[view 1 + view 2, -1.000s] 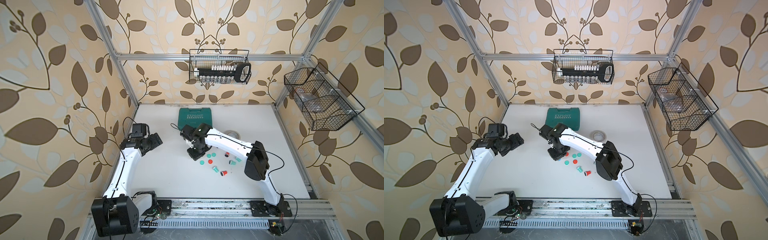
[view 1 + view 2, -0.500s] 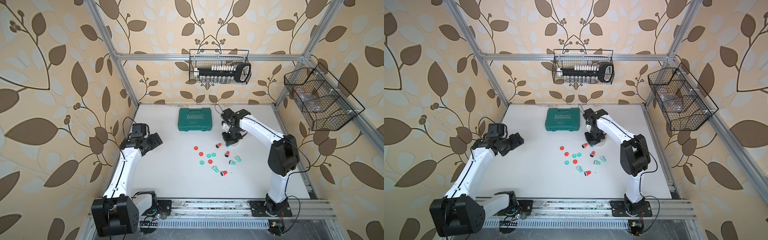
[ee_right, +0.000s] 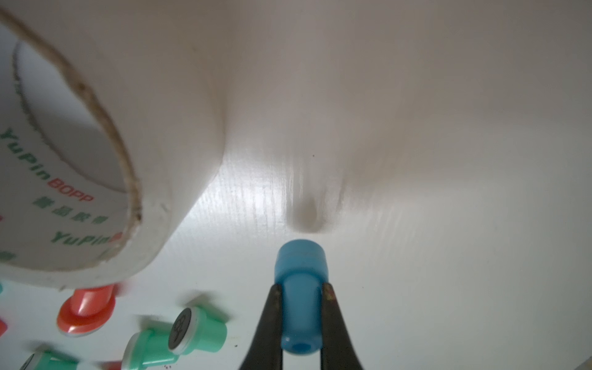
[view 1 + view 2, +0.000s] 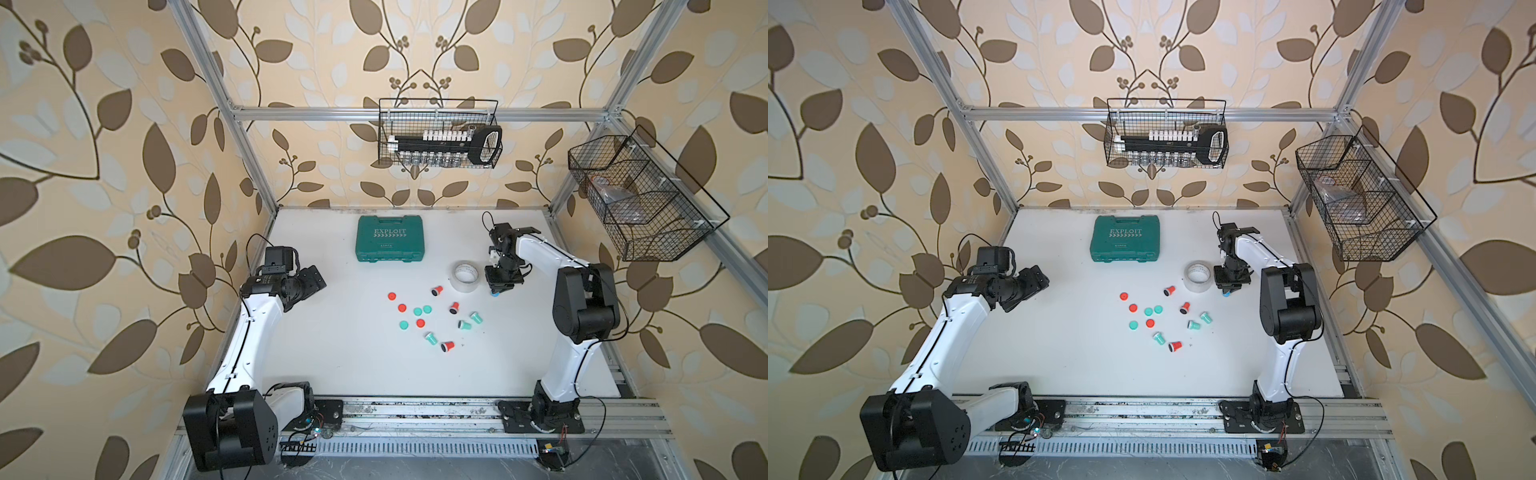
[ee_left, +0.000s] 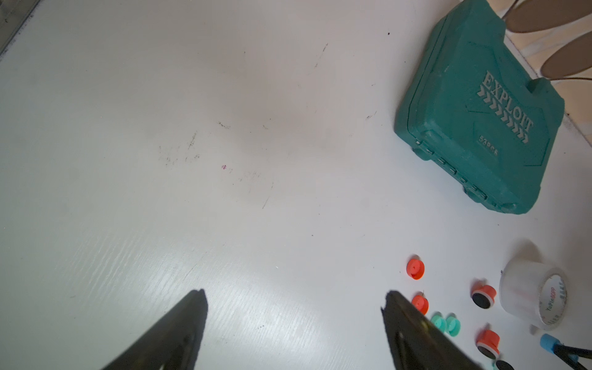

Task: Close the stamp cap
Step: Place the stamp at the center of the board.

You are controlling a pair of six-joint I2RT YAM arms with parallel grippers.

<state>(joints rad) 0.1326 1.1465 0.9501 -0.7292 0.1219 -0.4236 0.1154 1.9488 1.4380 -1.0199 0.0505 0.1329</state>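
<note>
The right gripper [image 3: 301, 290] is pinching the blue stamp [image 3: 300, 267] by its narrow stem, long axis lying along the fingers [image 3: 270, 320] and wide end pointing down at the bench [image 3: 432, 192] beside the tape roll [image 3: 166, 112], while the left gripper [image 5: 294, 298], fingers spread wide, is hovering well apart.

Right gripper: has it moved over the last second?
Yes. The right gripper, shut on a blue stamp, has swung toward the robot's own right, from in front of the green case to just past the tape roll.
</note>
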